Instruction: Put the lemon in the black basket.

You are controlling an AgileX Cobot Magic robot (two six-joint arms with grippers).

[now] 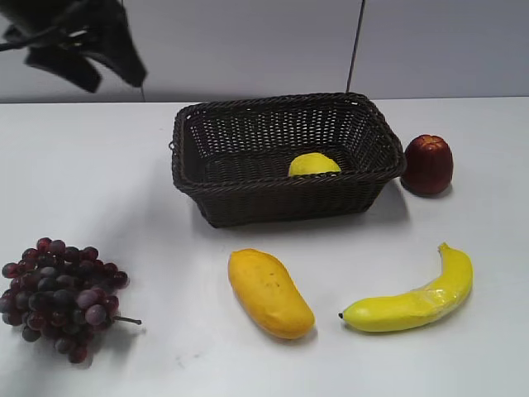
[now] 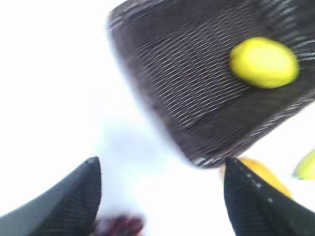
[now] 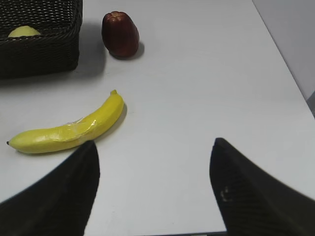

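Lemon (image 2: 264, 62) inside black basket (image 2: 197, 98), apart from left tool (image 2: 162, 189) above, released, right tool (image 3: 153, 169) released

lemon (image 1: 313, 164) inside black basket (image 1: 273, 197), mango (image 1: 269, 293) in front

Robot test bench or lab: plain white worktop (image 1: 99, 182) against a bare grey panelled wall (image 1: 248, 41), staged with glossy imitation fruit and a dark woven wicker basket (image 1: 285, 194), black robot arm (image 1: 78, 41) overhead.
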